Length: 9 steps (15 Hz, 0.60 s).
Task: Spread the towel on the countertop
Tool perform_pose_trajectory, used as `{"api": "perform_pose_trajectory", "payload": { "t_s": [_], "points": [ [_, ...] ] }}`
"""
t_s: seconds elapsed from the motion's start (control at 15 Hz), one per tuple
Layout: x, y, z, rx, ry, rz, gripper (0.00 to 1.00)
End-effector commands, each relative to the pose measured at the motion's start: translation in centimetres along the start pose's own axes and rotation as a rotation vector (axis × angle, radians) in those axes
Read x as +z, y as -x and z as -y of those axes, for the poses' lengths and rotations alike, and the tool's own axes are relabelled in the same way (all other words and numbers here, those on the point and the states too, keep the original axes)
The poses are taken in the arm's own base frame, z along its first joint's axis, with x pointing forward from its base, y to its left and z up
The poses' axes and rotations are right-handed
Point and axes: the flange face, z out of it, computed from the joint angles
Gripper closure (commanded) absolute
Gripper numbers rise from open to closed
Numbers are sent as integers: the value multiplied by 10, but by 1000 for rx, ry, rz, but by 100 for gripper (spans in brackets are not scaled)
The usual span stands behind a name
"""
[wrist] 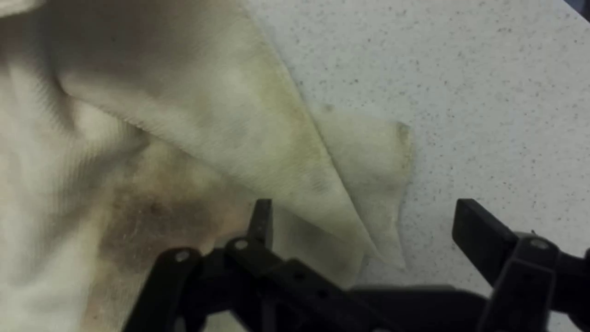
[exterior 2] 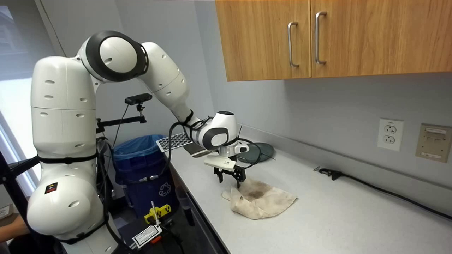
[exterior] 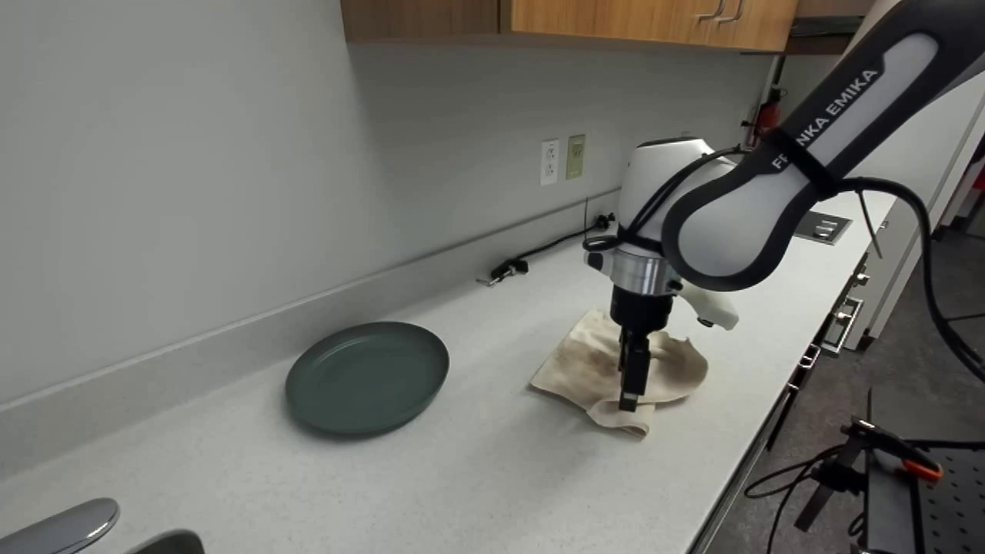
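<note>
Black pincer (wrist: 364, 205) spread wide, in the wrist view one finger over the tan towel (wrist: 207, 129), the other over speckled white worktop (wrist: 479, 120), the towel rumpled on the worktop with an edge folded over, dark green plate (exterior: 368, 377) well apart near the wall (exterior: 192, 192)

Wall (exterior: 192, 154): plain, pale grey | outlet (exterior 2: 390, 134): white, on wall; wall plate (exterior 2: 434, 143): beige, beside it | cupboard (exterior 2: 339, 38): wall-hung, wood-grain; metal handles (exterior 2: 316, 38), two | window (exterior 2: 14, 95): lower part bright | recycling bin (exterior 2: 141, 192): blue; liner (exterior 2: 137, 146): lighter blue | floor (exterior: 908, 362): dark grey | light: wall darker beneath cupboard
</note>
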Motion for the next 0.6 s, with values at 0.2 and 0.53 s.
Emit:
{"api": "perform_pose_trajectory", "payload": {
  "t_s": [0.2,0.53],
  "points": [
    [12,-13,-4,-16,63,-1,0],
    [17,-23,1,-8,67,-9,11]
  ]
}}
